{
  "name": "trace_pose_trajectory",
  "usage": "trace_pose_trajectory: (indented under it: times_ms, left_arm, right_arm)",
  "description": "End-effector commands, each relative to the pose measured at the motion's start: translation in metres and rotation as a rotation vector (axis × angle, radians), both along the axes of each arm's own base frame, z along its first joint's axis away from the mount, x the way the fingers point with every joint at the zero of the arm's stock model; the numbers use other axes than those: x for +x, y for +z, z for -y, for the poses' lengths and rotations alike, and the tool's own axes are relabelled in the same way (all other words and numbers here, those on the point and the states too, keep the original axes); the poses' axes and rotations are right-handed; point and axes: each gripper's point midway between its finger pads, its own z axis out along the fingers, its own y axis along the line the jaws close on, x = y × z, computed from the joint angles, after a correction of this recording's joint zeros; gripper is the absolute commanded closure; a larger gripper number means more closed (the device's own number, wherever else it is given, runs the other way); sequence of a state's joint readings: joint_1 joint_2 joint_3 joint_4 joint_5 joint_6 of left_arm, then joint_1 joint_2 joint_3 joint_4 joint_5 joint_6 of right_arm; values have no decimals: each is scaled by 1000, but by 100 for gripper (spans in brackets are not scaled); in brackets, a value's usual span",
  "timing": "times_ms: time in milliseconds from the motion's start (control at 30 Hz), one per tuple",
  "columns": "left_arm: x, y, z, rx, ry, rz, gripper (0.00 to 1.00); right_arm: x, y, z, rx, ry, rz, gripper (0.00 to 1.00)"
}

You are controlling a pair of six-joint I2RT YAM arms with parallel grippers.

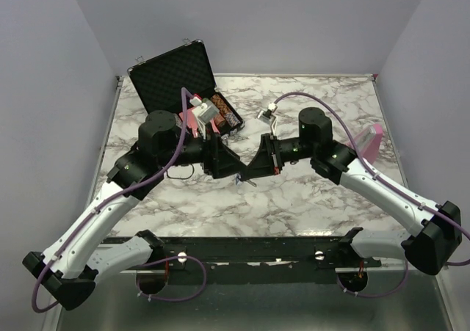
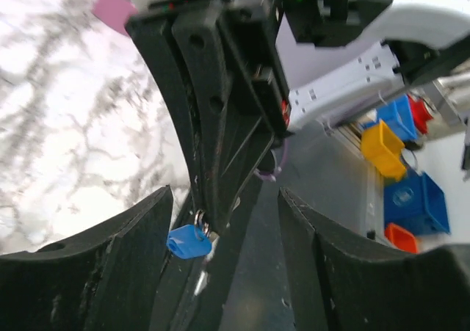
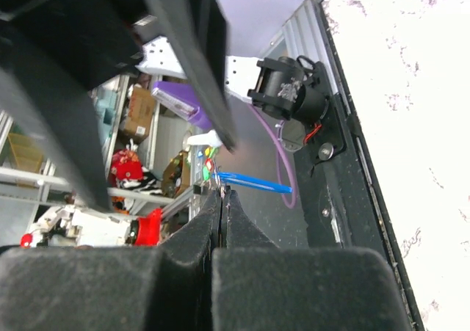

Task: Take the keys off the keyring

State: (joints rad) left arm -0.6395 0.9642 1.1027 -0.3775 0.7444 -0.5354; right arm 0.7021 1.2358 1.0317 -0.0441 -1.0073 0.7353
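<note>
Keys (image 2: 189,241) hang from the pinched-shut right gripper (image 3: 220,193); left gripper (image 1: 235,171), level opposite, gapes

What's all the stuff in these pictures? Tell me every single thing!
table: one, white-and-grey marble, under everything
case: one, black, open, back left of the table
poker chips: a few rows, brown and reddish, inside the case
pink box: one, pink, right side of the table
bins: several, blue, yellow, red and orange, off the table
keys: one tiny bunch, silvery with a blue piece, hanging at the right pincer's tip
left arm: one, white and black, reaching to the middle
right arm: one, white and black, reaching to the middle
left pincer: one, black, open
right pincer: one, black, shut on the keys
</note>
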Motion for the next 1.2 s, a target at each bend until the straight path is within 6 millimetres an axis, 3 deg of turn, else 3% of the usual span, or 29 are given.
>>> trace_pose_trajectory:
  times_ms: [0, 67, 100, 200, 333, 400, 567, 800, 967, 1167]
  left_arm:
    - [23, 41, -20, -32, 241, 79, 34]
    - [30, 49, -34, -116, 366, 96, 35]
    - [31, 56, -43, -180, 431, 106, 35]
    - [36, 40, -61, -287, 557, 55, 36]
    - [40, -2, -69, -264, 633, -43, 41]
    - [38, -12, -69, -262, 626, -58, 42]
    - [30, -16, -69, -280, 591, -37, 45]
    - [13, 13, -57, -338, 453, 72, 46]
    - [6, 33, -52, -408, 391, 113, 48]
    - [4, 40, -47, -423, 356, 118, 51]
  right_arm:
    - [13, 21, -4, 33, -95, 33, 99]
    - [28, 18, -6, -15, -197, 1, 99]
    - [46, 7, -4, -90, -309, -28, 99]
    - [82, -35, 13, -358, -587, -191, 99]
    - [85, -64, 19, -462, -662, -318, 99]
    - [83, -67, 17, -453, -646, -326, 99]
    - [68, -32, -1, -255, -495, -258, 99]
    - [32, 21, -8, -78, -232, -53, 99]
    - [13, 33, -11, -55, -146, 52, 99]
    - [3, 41, -19, -13, -115, 95, 99]
